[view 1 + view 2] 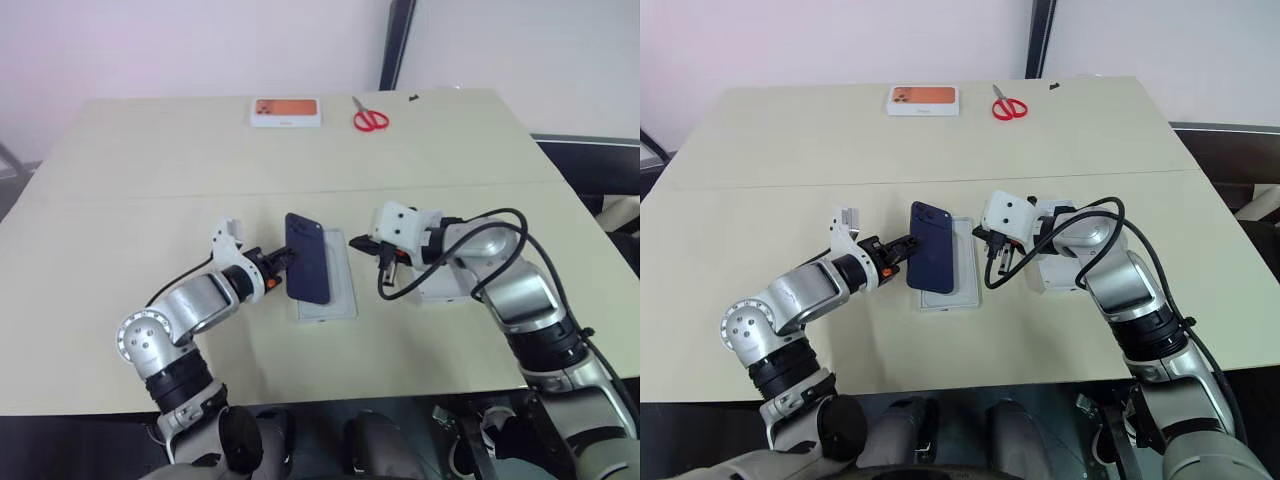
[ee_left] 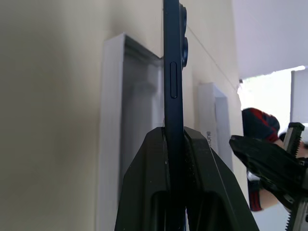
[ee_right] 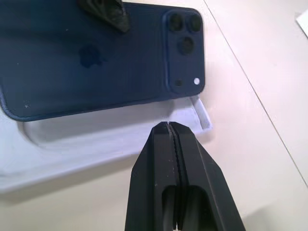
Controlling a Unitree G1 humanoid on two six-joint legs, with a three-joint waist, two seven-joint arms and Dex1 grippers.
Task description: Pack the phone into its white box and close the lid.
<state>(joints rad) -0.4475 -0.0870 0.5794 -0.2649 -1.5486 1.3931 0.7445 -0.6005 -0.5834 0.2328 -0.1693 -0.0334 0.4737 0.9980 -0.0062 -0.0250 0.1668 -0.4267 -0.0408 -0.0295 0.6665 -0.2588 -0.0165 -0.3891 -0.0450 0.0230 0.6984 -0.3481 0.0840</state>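
Note:
My left gripper [image 1: 285, 262] is shut on the phone [image 1: 308, 258], a dark navy slab gripped by its two faces near one long side. It hangs tilted over the white box [image 1: 340, 292], which lies open on the table at centre. In the right wrist view the phone's back [image 3: 96, 57] and camera cluster face me above the box's rounded recess [image 3: 96, 139]. Just right of the phone, my right gripper [image 1: 362, 242] is shut and empty, close to the box's far right corner. The lid [image 1: 440, 288] lies on the table to the right, partly under my right arm.
An orange-topped flat white box [image 1: 287, 112] and red-handled scissors [image 1: 370, 119] lie near the table's far edge. A black cable loops off my right wrist over the lid. A seam [image 1: 150, 195] crosses the beige table behind the box.

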